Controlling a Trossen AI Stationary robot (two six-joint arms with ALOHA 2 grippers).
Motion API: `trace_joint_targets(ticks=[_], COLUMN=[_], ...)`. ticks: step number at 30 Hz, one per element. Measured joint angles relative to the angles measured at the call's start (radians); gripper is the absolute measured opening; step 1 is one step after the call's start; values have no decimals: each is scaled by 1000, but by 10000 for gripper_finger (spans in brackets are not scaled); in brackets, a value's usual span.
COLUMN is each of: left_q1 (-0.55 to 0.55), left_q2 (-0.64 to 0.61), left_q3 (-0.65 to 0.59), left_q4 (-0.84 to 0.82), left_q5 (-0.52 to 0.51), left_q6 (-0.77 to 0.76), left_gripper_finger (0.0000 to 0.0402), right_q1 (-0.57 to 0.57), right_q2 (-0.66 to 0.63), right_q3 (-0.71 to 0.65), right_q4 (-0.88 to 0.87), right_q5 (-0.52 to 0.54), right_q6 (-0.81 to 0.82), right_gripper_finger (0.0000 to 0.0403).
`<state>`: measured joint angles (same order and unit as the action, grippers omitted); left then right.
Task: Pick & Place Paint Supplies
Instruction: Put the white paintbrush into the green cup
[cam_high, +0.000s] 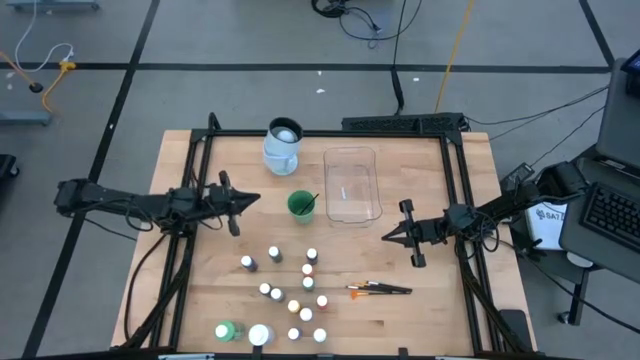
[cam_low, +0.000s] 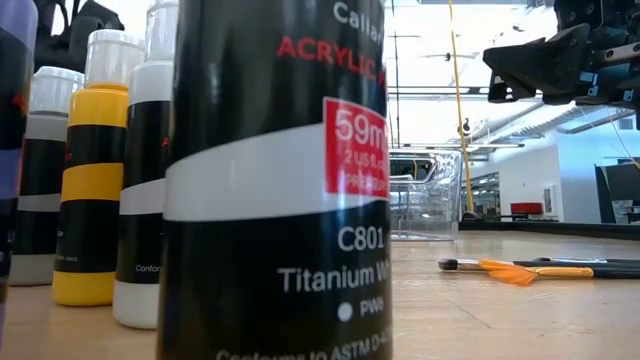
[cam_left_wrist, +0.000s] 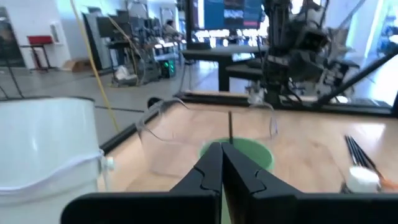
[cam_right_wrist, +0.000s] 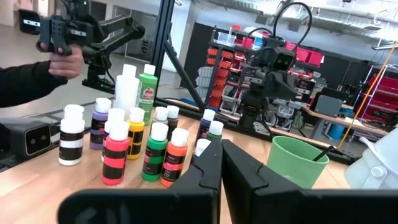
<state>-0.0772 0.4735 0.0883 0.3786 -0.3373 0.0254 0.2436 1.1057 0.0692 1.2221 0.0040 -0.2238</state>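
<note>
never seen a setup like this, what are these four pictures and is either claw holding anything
It is a two-armed robot at a wooden table. One picture looks straight down, one sits at table height behind a black paint bottle, and two come from cameras on the wrists.

From above, the left gripper hovers beside a green cup with a brush standing in it. The right gripper waits near the clear tub. Both are shut and hold nothing.

Also on the table: a pale jug, a cluster of small white-capped paint bottles, a green bottle, a white jar and orange-tipped brushes. The right wrist view shows a person's hand beyond the table.
</note>
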Motion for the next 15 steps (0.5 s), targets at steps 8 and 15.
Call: trace_joint_targets(ticks=[8, 15], left_q1=[-1, -1], left_q2=[-3, -10], left_q3=[0, 0], left_q4=[-74, -75], left_q5=[16, 56], left_q6=[-36, -46], left_gripper_finger=[2, 1], right_q1=[0, 0], right_q2=[0, 0], right_q3=[0, 0], right_q4=[0, 0], right_q5=[0, -1], right_q6=[27, 26], right_gripper_finger=[0, 0])
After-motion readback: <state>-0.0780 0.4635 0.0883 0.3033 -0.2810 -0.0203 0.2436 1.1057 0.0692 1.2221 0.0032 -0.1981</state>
